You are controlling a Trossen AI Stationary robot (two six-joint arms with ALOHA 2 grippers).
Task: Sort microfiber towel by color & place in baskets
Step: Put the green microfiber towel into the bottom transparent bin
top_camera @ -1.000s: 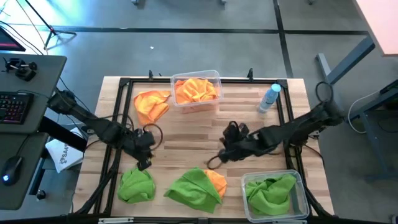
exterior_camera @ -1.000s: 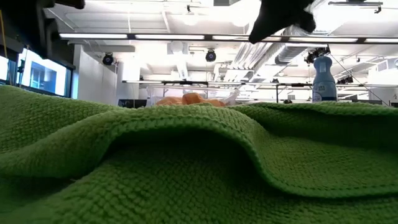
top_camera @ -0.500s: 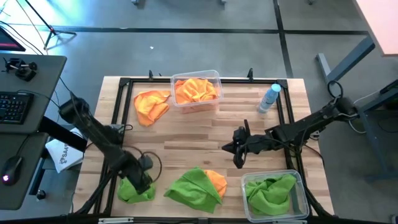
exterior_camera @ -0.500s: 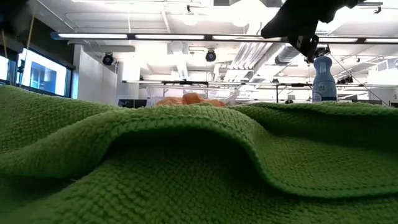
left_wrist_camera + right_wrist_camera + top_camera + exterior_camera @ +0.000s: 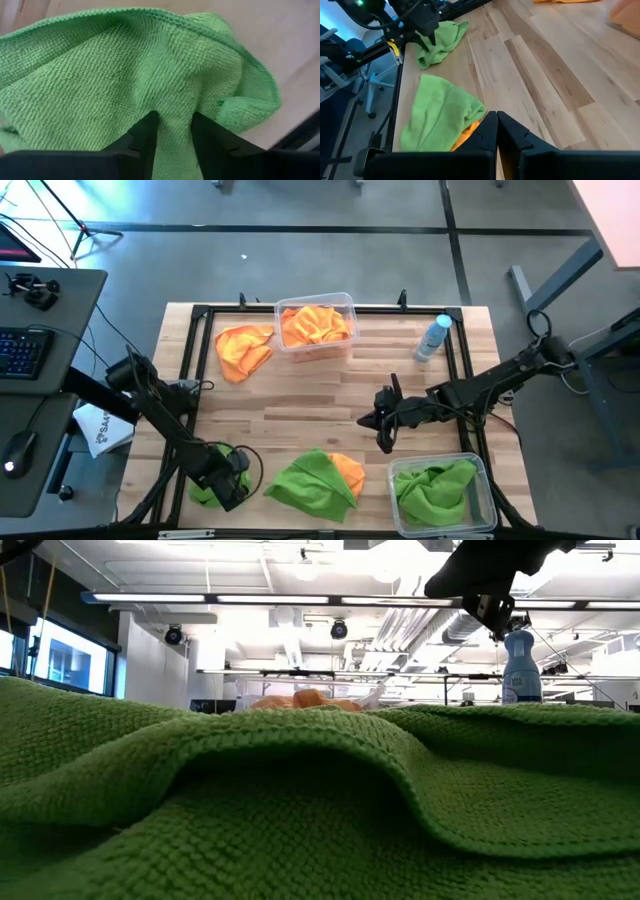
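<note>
My left gripper [image 5: 228, 480] is down on a green towel [image 5: 212, 483] at the table's near left and is closing on it; the towel also shows in the left wrist view [image 5: 120, 75]. My right gripper [image 5: 384, 427] is shut and empty above the table's middle right; it also shows in its own wrist view [image 5: 496, 131]. Another green towel [image 5: 312, 483] lies over an orange one [image 5: 349, 471] at the near middle. A loose orange towel [image 5: 243, 348] lies at the far left. The far basket [image 5: 343, 302] holds orange towels. The near right basket [image 5: 484, 480] holds a green towel. My left gripper is closing on a raised fold of the green towel [image 5: 173, 131] between its two fingers [image 5: 148, 134]. The fingers come from above, pointing down. The rest of the towel lies spread and slack on the table around the fold.
A clear bottle with a blue cap [image 5: 432, 338] stands at the far right. A black frame [image 5: 200, 310] runs along the table's edges. Bare wood [image 5: 300, 405] lies between the two arms. In the low view green cloth [image 5: 300, 810] fills the foreground.
My left gripper has gone from the table's middle left toward the near edge and down onto the near-left green towel. My right gripper has turned nearly in place and then kept still.
</note>
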